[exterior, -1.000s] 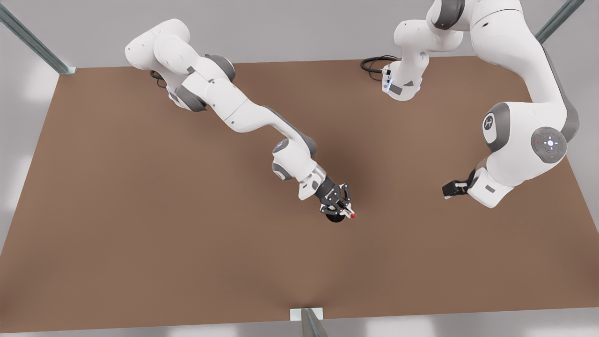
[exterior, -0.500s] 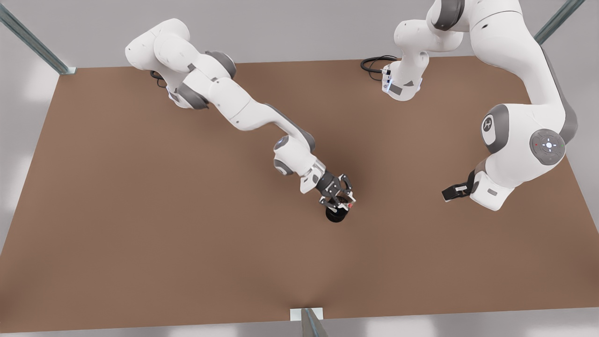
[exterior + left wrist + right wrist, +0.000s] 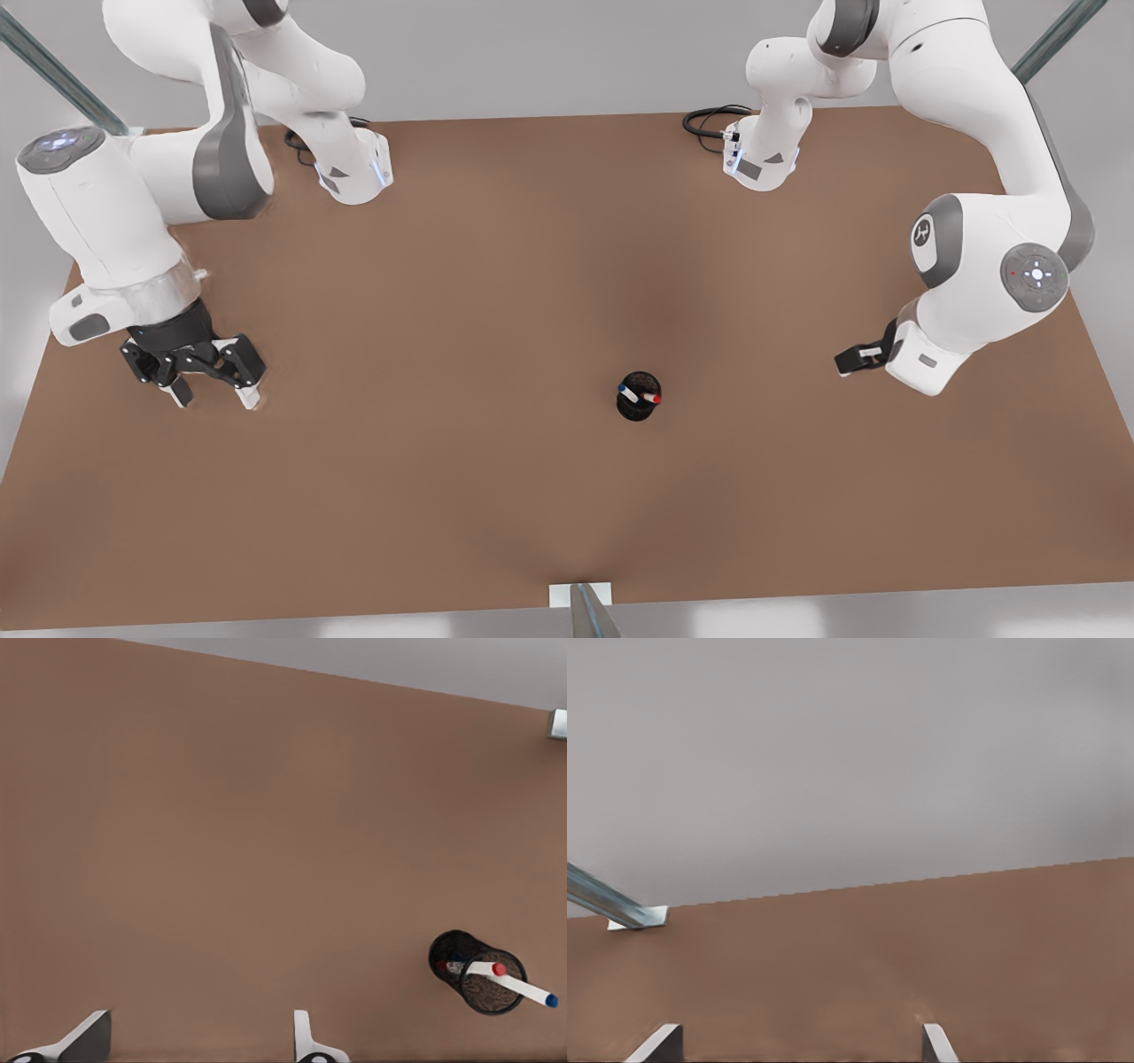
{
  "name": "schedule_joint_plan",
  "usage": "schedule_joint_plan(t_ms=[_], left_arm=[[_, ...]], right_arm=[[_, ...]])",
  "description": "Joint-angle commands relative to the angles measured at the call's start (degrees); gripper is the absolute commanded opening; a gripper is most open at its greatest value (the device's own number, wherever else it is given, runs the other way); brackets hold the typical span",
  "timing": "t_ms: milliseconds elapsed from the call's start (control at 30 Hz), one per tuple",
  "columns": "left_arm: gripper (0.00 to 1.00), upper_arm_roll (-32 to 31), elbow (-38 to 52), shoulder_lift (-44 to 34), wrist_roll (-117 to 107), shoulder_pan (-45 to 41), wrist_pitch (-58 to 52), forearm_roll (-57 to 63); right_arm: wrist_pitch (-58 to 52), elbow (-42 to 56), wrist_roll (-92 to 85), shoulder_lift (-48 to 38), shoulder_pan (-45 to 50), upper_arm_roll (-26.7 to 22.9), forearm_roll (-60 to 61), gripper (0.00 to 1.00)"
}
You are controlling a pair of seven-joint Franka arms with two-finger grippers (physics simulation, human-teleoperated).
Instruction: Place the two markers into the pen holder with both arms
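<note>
The left gripper (image 3: 215,396) is held with its fingers spread apart above the brown table (image 3: 443,266) at the front view's right, nothing gripped. The right gripper (image 3: 849,359), seemingly parted as well, is held at the front view's left. Between them, well apart from both, the small black mesh cylindrical pen holder (image 3: 638,411) is seen upright, with the red-capped white marker (image 3: 656,399) and the blue-capped white marker (image 3: 625,389) leaning inside.

The right pincer (image 3: 802,1043) hangs with its two fingertips (image 3: 658,1043) spread wide apart and nothing between them. Beneath them the bare brown worktop (image 3: 921,939) runs to its far edge, where a metal strut (image 3: 607,899) is bolted partway along. Beyond that rises a plain grey wall (image 3: 850,753).
</note>
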Motion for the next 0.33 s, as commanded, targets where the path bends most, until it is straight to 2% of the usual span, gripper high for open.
schedule_joint_plan(t_ms=[0,33,133,300], left_arm=[[1.0,-0.1,0.1,-0.1,9.1,-0.1,-2.0,0.1],[1.0,-0.1,0.0,-0.1,9.1,-0.1,-2.0,0.1],[1.0,-0.1,0.1,-0.2,9.1,-0.1,-2.5,0.1],[1.0,-0.1,0.0,-0.2,9.1,-0.4,-2.8,0.1]], right_arm=[[-29.1,4.4,-15.8,3.1,0.4,-4.0,2.3,1.0],[-33.9,12.6,-15.7,8.0,0.5,-4.0,2.4,1.0],[-30.2,12.3,-15.5,8.0,2.6,-4.5,2.3,1.0],[-29.9,12.2,-15.2,8.2,3.0,-4.0,2.0,1.0]])
